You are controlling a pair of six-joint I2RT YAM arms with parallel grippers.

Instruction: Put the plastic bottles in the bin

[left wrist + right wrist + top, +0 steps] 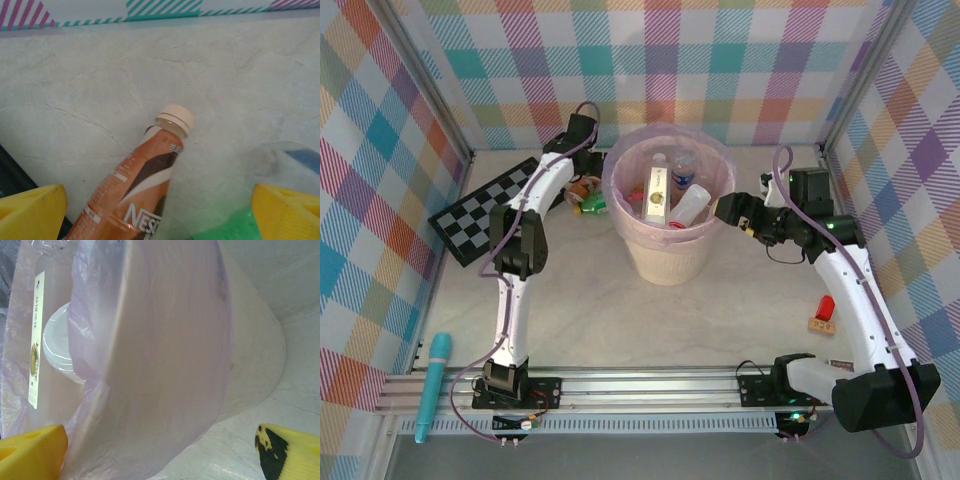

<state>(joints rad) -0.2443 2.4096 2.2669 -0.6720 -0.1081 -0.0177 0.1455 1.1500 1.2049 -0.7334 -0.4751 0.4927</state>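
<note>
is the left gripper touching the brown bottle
Cannot tell. Left wrist view: the brown bottle lies between the left gripper's open jaws, its edge close beside one fingertip.

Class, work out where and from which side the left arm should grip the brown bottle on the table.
Across the labelled body, below the narrow neck, from straight above: the brown bottle lies flat, between open jaws of the left gripper.

Bin [665, 262] blocks centre; checkerboard [470, 215] left; near table [650, 330] open
</note>
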